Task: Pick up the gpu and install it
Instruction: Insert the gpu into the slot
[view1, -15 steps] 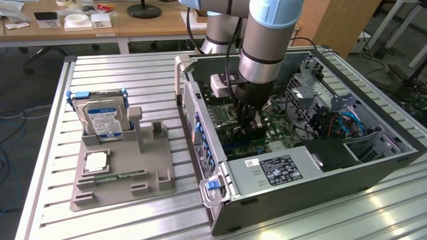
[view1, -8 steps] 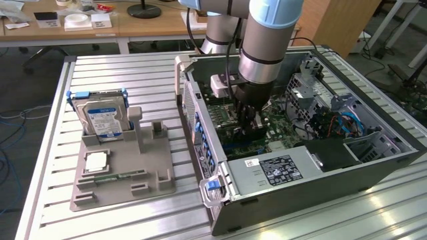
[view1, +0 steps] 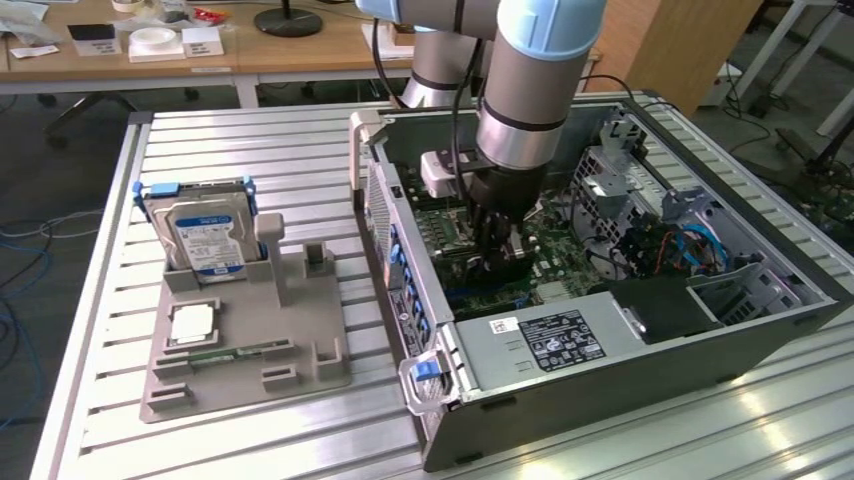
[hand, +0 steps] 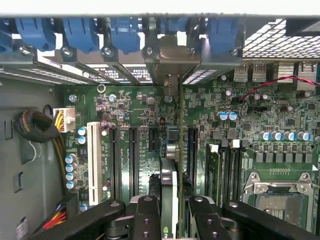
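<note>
In the wrist view the gpu (hand: 171, 175) is seen edge-on, a thin card standing upright between my fingers (hand: 146, 220). My gripper (hand: 173, 222) is shut on the gpu. The card's silver bracket (hand: 172, 55) reaches the case's rear slot openings under the blue clips. The card runs along the line of a black expansion slot (hand: 191, 150) on the green motherboard (hand: 280, 120). Whether it sits in the slot I cannot tell. In the exterior view my gripper (view1: 501, 245) is low inside the open computer case (view1: 601, 340), close over the board.
Beside the case a grey holder (view1: 240, 345) carries a silver hard drive (view1: 207, 235) and a small green memory stick (view1: 220, 352). Inside the case are the drive cage and blue cables (view1: 681, 240), the processor socket (hand: 280, 200) and a yellow cable bundle (hand: 60, 125).
</note>
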